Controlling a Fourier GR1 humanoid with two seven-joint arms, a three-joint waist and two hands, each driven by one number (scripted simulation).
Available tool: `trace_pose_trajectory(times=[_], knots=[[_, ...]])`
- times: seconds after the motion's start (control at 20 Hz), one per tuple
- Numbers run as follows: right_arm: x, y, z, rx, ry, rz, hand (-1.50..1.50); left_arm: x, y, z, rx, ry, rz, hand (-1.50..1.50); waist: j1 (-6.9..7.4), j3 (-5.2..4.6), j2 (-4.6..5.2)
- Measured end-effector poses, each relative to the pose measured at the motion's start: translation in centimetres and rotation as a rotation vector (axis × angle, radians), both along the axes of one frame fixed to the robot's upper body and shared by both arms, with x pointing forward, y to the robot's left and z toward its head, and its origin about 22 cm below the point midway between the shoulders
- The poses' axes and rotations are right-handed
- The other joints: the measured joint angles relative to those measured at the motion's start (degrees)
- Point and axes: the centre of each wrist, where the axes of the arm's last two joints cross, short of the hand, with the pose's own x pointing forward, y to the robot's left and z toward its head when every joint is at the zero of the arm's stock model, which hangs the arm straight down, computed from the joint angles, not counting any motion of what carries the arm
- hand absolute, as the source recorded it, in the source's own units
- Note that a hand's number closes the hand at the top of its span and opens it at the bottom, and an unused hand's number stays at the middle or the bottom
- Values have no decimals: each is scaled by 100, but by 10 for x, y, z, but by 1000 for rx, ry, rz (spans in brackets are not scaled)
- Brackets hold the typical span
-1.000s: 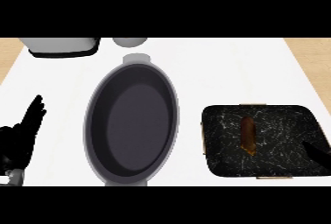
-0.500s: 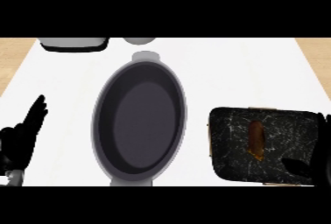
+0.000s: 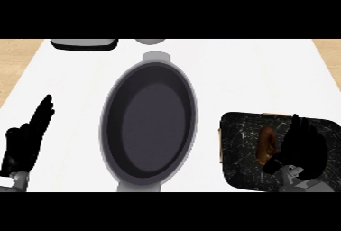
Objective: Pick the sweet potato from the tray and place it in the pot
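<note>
The orange-brown sweet potato [image 3: 266, 143] lies lengthwise in the black marbled square tray [image 3: 238, 135], right of centre in the head view, approx. mid-tray. The robot's right hand [image 3: 304, 151] sits over the tray's right half, just beside the potato on its right. Its fingers [image 3: 296, 125] are straight and point away from the robot, w/ the thumb reaching left across the potato's near end. It's spread, not curled round anything; can't tell if it touches the potato.

The large dark grey oval pot [image 3: 149, 122] stands mid-counter, left of the tray, w/ a narrow strip of white counter [image 3: 73, 90] btwn its rim and the tray's left edge. Pot handles show at its far and near ends.

The left hand [image 3: 23, 145] rests flat-fingered at the view's left edge, well apart from the pot. White counter lies bare btwn them.

At the far edge, a grey dark-rimmed container [image 3: 85, 43] and a small grey round item [image 3: 149, 41] are cut off by the view.
</note>
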Motion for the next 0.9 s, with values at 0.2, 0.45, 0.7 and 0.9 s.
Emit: trace_pose_trajectory(times=[0.2, 0.45, 0.7, 0.9], knots=[[20, 17, 11, 61, 48, 0, -150, -1, 0, -1, -3, -1, 2, 0, -29, 9, -10], [43, 35, 12, 89, 118, 0, -150, 0, -3, 0, -1, -1, 4, 0, -57, 17, -10], [63, 36, 6, 66, 190, -34, -150, -5, 0, -5, -4, 3, 9, 0, -72, 21, -10], [71, 37, 1, 51, 242, -48, -150, -7, 7, -5, -4, 5, 15, 0, -103, 23, -18]])
